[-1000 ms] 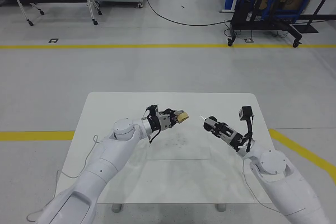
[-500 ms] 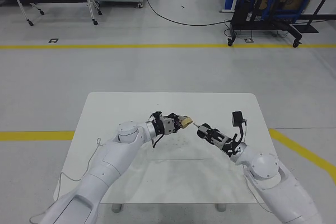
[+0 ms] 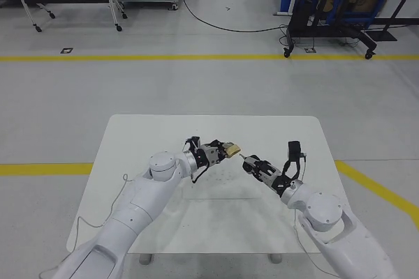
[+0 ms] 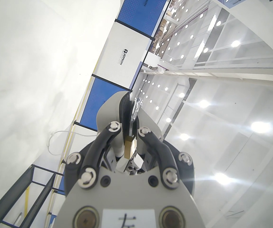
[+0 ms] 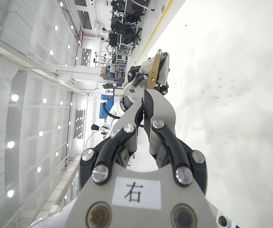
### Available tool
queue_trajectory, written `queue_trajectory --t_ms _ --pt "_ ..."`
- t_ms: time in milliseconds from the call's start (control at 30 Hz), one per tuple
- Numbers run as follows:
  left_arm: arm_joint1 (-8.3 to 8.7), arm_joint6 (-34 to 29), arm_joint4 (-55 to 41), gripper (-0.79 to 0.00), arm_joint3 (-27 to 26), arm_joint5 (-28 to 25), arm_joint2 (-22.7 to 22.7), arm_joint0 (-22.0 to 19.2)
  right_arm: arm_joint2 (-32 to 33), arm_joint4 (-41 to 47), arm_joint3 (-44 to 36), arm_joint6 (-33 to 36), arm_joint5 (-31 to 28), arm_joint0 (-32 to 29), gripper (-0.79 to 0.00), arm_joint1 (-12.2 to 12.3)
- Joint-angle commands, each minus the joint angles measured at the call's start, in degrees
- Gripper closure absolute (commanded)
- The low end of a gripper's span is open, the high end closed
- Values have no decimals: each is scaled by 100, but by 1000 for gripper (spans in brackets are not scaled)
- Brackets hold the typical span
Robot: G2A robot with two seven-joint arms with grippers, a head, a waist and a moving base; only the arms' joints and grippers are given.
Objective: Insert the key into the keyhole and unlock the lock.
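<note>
Top view, left gripper (image 3: 224,147) pointing inward, clamping lock (image 3: 231,148)

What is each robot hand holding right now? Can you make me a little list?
Left gripper: shut on the lock, held up above the table
Right gripper: shut on the key
Lock: brass, one end facing the right gripper
Key: pointing at the lock, with its tip right at it
Key in the keyhole: too small to tell
Table: white, beneath both arms
</note>
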Motion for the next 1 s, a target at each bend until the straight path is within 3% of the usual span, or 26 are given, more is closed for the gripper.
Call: queue_trajectory --t_ms 0,967 --pt "0 18 37 0 -24 -2 -14 20 -28 45 23 13 23 13 0 -15" --pt "-60 308 592 0 -295 -17 -90 160 -62 175 292 8 183 126 0 -181"
